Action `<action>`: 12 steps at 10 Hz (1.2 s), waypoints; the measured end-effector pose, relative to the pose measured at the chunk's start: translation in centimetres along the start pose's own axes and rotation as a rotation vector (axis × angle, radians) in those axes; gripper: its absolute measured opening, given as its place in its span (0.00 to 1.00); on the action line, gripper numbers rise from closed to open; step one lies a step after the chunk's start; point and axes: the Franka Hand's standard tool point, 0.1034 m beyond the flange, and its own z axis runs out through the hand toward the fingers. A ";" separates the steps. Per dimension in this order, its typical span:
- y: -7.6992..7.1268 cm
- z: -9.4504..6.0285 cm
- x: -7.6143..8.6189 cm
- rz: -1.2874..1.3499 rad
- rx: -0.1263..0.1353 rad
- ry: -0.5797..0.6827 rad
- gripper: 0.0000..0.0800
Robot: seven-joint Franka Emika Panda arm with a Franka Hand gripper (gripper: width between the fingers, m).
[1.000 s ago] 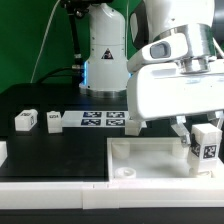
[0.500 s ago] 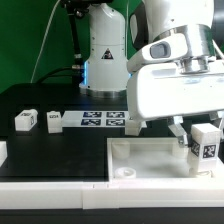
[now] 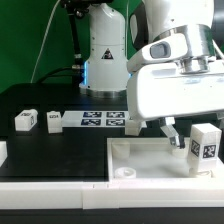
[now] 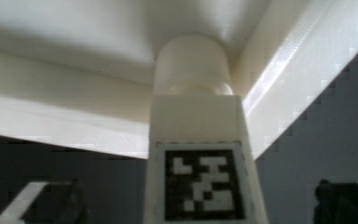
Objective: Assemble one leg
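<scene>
A white leg (image 3: 206,147) with a black-and-white tag stands upright at the corner of the white rimmed tabletop (image 3: 140,158), at the exterior view's right. My gripper (image 3: 197,138) is open around it, with one finger (image 3: 172,134) clearly apart from the leg; the other finger is hidden. In the wrist view the leg (image 4: 197,140) runs up the middle to the tabletop (image 4: 69,100). The gripper (image 4: 194,205) straddles the leg, and dark fingertips (image 4: 44,202) stand off each side with gaps.
Two more legs (image 3: 25,120) (image 3: 52,120) lie on the black table at the exterior view's left, and a third (image 3: 2,152) shows at the edge. The marker board (image 3: 102,120) lies behind the tabletop. The robot base (image 3: 105,55) stands at the back.
The fingers have spread apart and let go of the leg; the visible finger moved toward the exterior view's left. The leg stays upright on the tabletop corner.
</scene>
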 end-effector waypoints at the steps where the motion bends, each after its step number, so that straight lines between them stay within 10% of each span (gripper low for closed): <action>1: -0.1 -0.5 0.5 0.001 0.003 -0.009 0.81; 6: -0.4 -1.2 1.0 -0.005 0.013 -0.045 0.81; 12: -0.5 -1.7 -0.6 0.057 0.077 -0.695 0.81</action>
